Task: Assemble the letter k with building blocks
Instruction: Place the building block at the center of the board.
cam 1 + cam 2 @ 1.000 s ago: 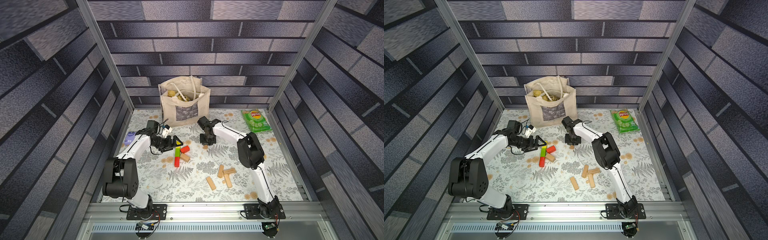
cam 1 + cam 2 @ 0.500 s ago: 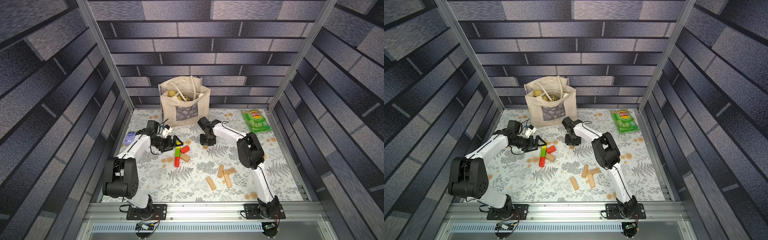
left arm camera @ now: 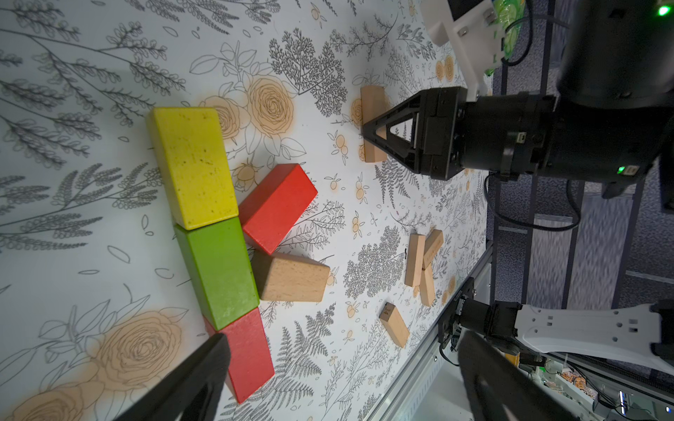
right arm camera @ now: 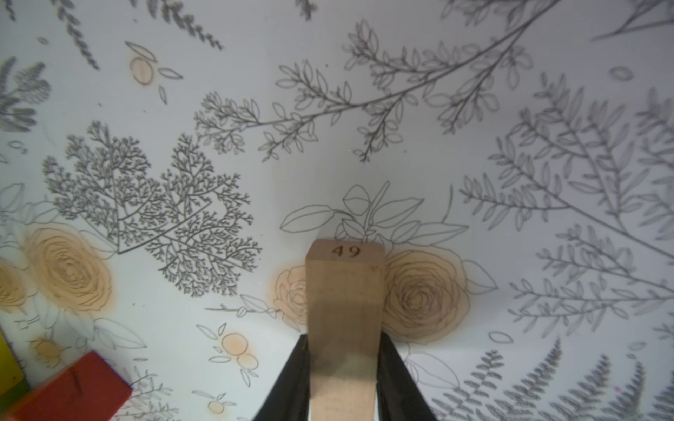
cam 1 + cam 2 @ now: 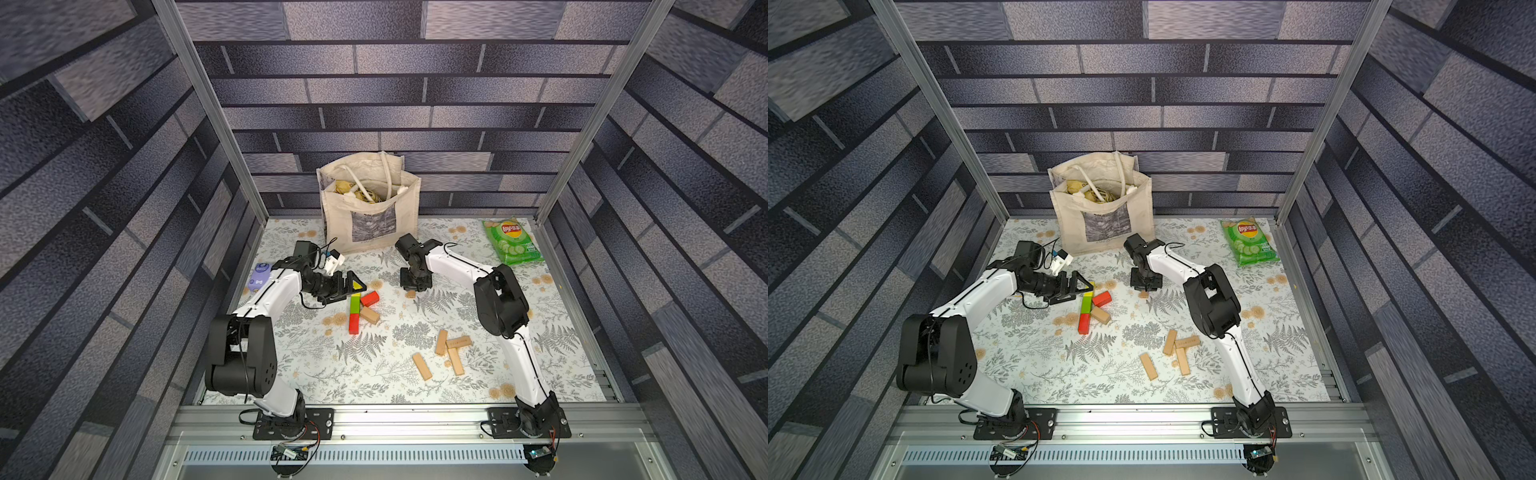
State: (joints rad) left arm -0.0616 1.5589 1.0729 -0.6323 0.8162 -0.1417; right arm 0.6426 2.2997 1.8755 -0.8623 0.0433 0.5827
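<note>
A multicoloured letter k lies flat mid-table: a stem of yellow block [image 3: 193, 167], green block [image 3: 219, 273] and red block [image 3: 248, 353], with a red arm [image 3: 277, 207] and a tan arm [image 3: 291, 277]. My left gripper [image 3: 344, 342] hangs open just above the stem's far end [image 5: 354, 303], holding nothing. My right gripper [image 4: 344, 342] is shut on a tan block [image 4: 344, 291] marked 49, which lies on the table right of the k [image 3: 372, 102]. Several loose tan building blocks [image 5: 451, 351] lie nearer the front.
A cloth tote bag [image 5: 370, 212] stands at the back centre. A green chips bag [image 5: 512, 242] lies at the back right. A purple pack [image 5: 259, 277] sits at the left wall. A metal rail [image 5: 374, 415] edges the front.
</note>
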